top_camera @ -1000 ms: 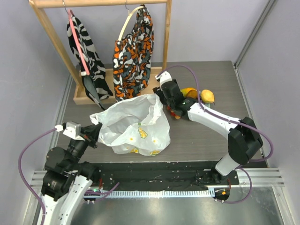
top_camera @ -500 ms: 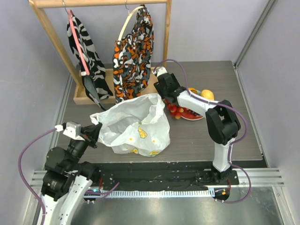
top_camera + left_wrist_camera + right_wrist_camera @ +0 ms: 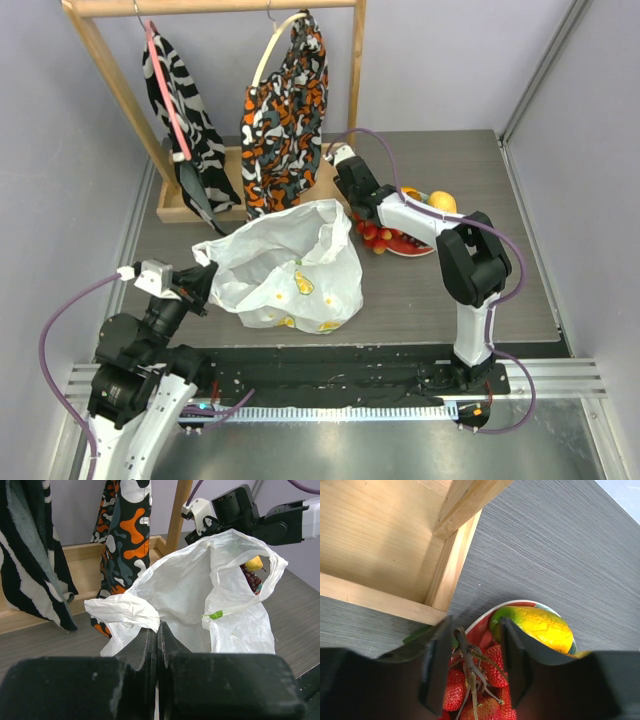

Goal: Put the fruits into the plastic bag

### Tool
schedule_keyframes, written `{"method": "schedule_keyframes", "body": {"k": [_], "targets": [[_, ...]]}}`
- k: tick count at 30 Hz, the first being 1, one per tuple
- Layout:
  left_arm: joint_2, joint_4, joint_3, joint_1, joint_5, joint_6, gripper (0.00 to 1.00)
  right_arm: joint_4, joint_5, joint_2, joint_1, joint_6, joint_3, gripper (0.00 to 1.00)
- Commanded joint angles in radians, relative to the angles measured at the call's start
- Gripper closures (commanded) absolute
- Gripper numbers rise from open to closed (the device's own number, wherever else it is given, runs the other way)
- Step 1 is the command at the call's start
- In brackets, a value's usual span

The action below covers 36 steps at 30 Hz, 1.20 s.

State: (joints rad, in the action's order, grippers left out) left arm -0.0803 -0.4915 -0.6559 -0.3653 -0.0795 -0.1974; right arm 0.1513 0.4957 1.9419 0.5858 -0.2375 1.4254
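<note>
The white plastic bag (image 3: 290, 265) lies open mid-table. My left gripper (image 3: 197, 280) is shut on its near rim, seen as crumpled white plastic at the jaws (image 3: 125, 612). My right gripper (image 3: 363, 212) is open over a plate (image 3: 412, 247). Its fingers (image 3: 437, 665) straddle the stem of the red berry cluster (image 3: 470, 695) without touching it. The orange-green mango (image 3: 535, 627) lies beside the right finger. The lemon (image 3: 442, 202) sits at the plate's far side. A dark grape bunch (image 3: 251, 580) shows past the bag's rim; I cannot tell whether it is inside.
A wooden rack (image 3: 215, 8) at the back holds a zebra-striped cloth (image 3: 180, 100) and an orange-black cloth (image 3: 285, 110). Its base frame (image 3: 450, 565) lies just beyond the plate rim (image 3: 487, 617), close to my right gripper.
My right arm has folded its elbow in from the right, and the gripper shifted slightly back over the berries. The left arm and the bag have not moved.
</note>
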Motion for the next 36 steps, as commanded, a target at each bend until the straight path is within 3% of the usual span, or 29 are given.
{"method": "schedule_keyframes", "body": {"k": [1,13,27,31,36], "targets": [[-0.012,0.001,-0.008,0.000,-0.005,0.015,1.00,-0.048,0.006,-0.005,0.000,-0.043,0.006,0.54],[-0.004,-0.001,-0.010,0.000,-0.005,0.018,1.00,-0.055,-0.048,0.032,-0.012,-0.060,0.014,0.60],[-0.001,-0.001,-0.008,0.000,0.000,0.019,1.00,-0.065,-0.140,-0.024,-0.037,-0.002,-0.045,0.92],[-0.003,-0.002,-0.008,0.000,0.000,0.021,1.00,-0.059,-0.146,-0.060,-0.035,0.023,-0.069,0.99],[-0.001,0.001,-0.008,0.000,-0.002,0.021,1.00,-0.058,-0.143,-0.142,-0.034,0.063,-0.114,0.99]]}}
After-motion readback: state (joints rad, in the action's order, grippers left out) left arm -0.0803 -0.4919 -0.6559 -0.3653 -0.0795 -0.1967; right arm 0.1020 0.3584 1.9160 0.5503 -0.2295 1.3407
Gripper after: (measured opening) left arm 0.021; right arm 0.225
